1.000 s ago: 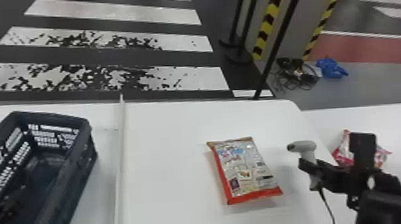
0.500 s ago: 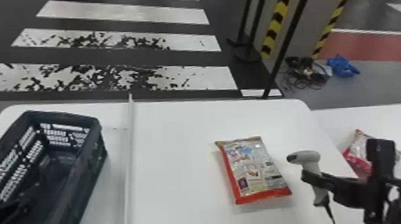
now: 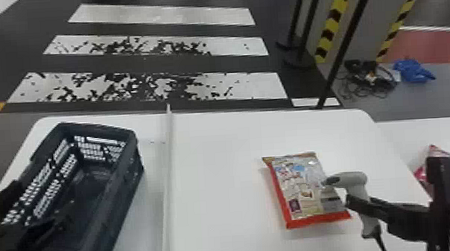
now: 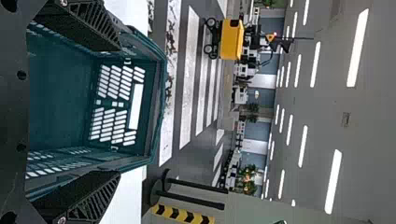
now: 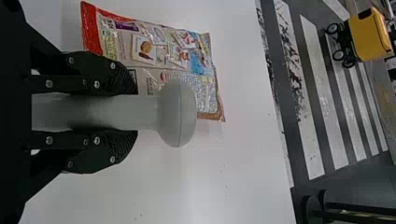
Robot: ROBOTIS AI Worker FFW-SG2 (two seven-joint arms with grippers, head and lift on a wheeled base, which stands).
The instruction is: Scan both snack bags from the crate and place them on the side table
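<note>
Scanner [image 5: 180, 112], clamped in my right hand [image 5: 126, 112], has neared the snack bag's [image 3: 303, 189] three o'clock edge; tilted aim could miss its code. Left hand [image 4: 114, 109]: fingers apart.

Bright ceiling lights [image 4: 358, 48], faint soft shadows on table [image 3: 219, 164]

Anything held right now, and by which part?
Right end effector grips the scanner by its handle, below the head. Left end effector: nothing held.
</note>
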